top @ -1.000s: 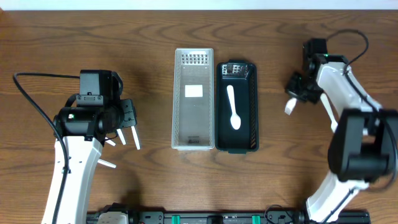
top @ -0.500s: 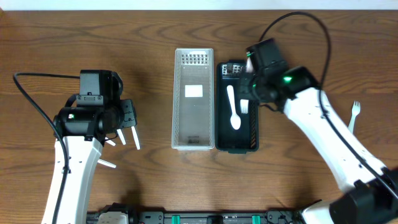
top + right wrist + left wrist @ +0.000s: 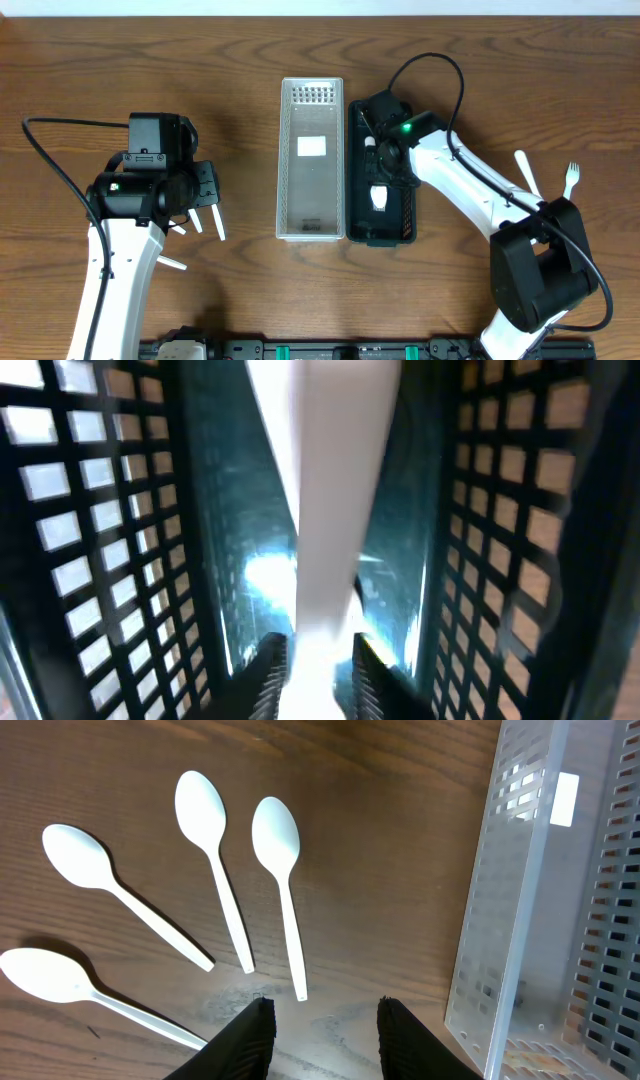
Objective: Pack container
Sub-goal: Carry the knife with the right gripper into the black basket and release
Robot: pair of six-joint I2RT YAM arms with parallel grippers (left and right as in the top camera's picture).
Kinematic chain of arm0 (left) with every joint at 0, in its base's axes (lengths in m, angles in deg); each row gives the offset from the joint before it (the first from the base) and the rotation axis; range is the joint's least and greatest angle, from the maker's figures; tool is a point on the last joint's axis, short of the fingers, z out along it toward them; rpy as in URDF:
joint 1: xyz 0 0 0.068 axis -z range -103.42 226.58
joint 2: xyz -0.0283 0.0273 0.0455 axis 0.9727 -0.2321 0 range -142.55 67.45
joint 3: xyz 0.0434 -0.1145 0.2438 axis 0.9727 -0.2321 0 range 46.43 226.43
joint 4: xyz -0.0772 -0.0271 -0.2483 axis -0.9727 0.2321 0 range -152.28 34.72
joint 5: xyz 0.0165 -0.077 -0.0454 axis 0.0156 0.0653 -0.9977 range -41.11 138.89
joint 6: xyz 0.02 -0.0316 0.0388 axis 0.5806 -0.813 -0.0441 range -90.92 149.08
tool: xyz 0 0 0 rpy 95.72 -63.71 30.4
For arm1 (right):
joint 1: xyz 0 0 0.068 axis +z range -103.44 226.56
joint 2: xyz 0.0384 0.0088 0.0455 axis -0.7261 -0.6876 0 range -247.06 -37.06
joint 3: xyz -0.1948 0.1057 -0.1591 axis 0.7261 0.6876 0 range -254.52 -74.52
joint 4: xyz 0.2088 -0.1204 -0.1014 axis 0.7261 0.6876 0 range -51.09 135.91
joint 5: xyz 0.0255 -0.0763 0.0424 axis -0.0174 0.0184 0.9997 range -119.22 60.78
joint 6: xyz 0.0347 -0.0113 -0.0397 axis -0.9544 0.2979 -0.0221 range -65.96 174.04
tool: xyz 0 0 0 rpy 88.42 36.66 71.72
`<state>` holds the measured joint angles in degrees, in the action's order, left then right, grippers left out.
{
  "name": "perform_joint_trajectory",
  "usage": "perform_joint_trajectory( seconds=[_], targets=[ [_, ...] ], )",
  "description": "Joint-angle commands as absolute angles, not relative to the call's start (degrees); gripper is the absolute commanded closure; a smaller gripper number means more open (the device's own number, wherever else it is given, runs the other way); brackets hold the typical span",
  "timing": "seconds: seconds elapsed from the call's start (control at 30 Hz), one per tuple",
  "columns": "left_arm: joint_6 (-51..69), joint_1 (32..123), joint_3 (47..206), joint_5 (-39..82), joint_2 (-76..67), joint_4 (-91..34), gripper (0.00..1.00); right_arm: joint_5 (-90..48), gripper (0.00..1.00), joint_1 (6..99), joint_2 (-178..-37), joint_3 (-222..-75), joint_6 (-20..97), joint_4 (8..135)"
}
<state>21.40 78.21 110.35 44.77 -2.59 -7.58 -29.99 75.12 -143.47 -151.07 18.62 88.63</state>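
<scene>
My right gripper [image 3: 378, 168] is down inside the black slotted container [image 3: 408, 205]. In the right wrist view its jaws stand narrowly apart either side of a blurred white utensil handle [image 3: 322, 510]. The blur hides whether they press on it. A white spoon bowl [image 3: 380, 200] shows in the black container just below the gripper. The clear slotted container [image 3: 284, 160] stands left of the black one. My left gripper [image 3: 325, 1012] hangs open over bare wood, with several white spoons [image 3: 278, 835] lying just ahead of it.
A white fork [image 3: 570, 180] and another white utensil [image 3: 527, 172] lie on the table at the right. The clear container's wall [image 3: 520, 920] runs close on the right of the left gripper. The right arm's cable arcs above the black container.
The right arm swung in from the table's right side with a white utensil, crossed over the black container and dropped into it. The left arm has stayed still.
</scene>
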Motion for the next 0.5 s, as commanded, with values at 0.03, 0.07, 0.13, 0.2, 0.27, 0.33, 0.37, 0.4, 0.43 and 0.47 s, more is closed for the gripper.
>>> perform_joint_trajectory(
  seconds=[0.03,0.07,0.13,0.2,0.27,0.33,0.37,0.4,0.43,0.47],
  targets=[
    [21.3,78.3,111.3,44.8,-2.6,-7.4,0.63,-30.2,0.66,75.5,-142.0,-151.8,20.7,88.5],
    [21.3,78.3,111.3,44.8,-2.6,-7.4,0.63,-30.2,0.61,75.5,-141.7,-152.1,21.6,88.6],
    [21.3,78.3,111.3,44.8,-2.6,-7.4,0.63,-30.2,0.54,75.4,-140.5,-153.2,23.4,89.3],
    [21.3,78.3,111.3,44.8,-2.6,-7.4,0.63,-30.3,0.51,74.9,-138.1,-155.6,25.6,91.1],
    [21.3,78.3,111.3,44.8,-2.6,-7.4,0.63,-30.3,0.48,73.6,-135.3,-158.3,27.0,93.2],
    [21.3,78.3,111.3,44.8,-2.6,-7.4,0.63,-30.3,0.44,71.8,-132.2,-161.0,28.7,95.3],
    [21.3,78.3,111.3,44.8,-2.6,-7.4,0.63,-30.3,0.41,69.9,-130.1,-162.9,30.3,97.0],
    [21.3,78.3,111.3,44.8,-2.6,-7.4,0.63,-30.5,0.37,68.2,-128.4,-164.2,31.5,98.5],
    [21.3,78.3,111.3,44.8,-2.6,-7.4,0.63,-30.5,0.29,65.5,-126.4,-165.6,33.8,100.5],
    [21.3,78.3,111.3,44.8,-2.6,-7.4,0.63,-30.5,0.24,63.2,-125.0,-166.5,35.7,102.0]
  ],
)
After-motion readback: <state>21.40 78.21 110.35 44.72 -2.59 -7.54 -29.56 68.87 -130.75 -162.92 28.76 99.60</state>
